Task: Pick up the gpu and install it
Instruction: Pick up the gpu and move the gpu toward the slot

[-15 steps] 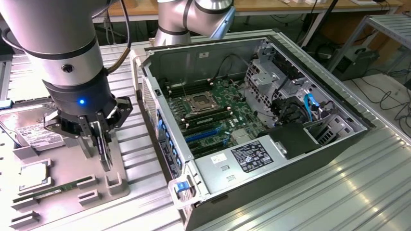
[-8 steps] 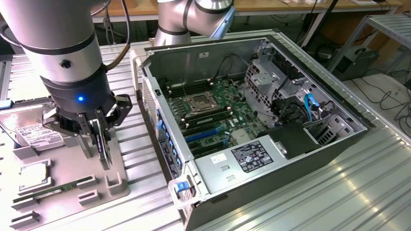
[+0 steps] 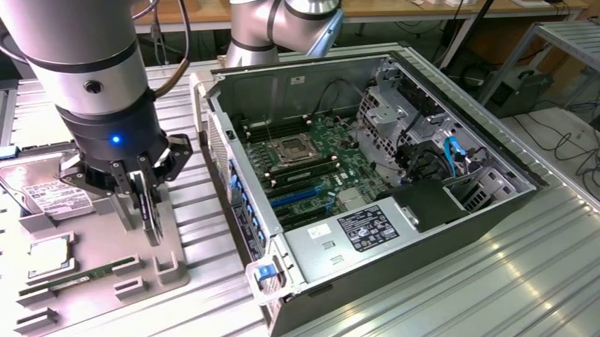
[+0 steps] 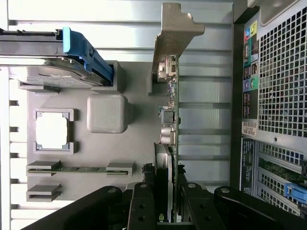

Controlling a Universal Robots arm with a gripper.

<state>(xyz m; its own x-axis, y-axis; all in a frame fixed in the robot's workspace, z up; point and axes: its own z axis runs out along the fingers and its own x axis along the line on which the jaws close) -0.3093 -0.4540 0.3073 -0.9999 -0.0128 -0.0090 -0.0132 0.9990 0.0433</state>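
Observation:
The gpu (image 3: 151, 214) is a thin card seen edge-on as a dark strip, standing upright over the right side of the grey fixture tray (image 3: 103, 246). My gripper (image 3: 142, 188) is shut on its upper edge, one finger on each face. In the wrist view the gpu (image 4: 173, 120) runs as a narrow green edge with small components, and its silver bracket (image 4: 175, 33) is at the far end. My gripper (image 4: 170, 203) clamps it between its black fingers (image 4: 144, 206). Whether the card's lower edge still touches the tray cannot be told.
On the tray lie a silver hard drive (image 3: 47, 193), a square processor (image 3: 52, 256) and a narrow green memory stick (image 3: 80, 276). The open computer case (image 3: 487, 210) lies at the exterior view's right, its motherboard with blue slots (image 3: 300, 193) exposed. Ribbed metal table (image 3: 487, 288) surrounds everything.

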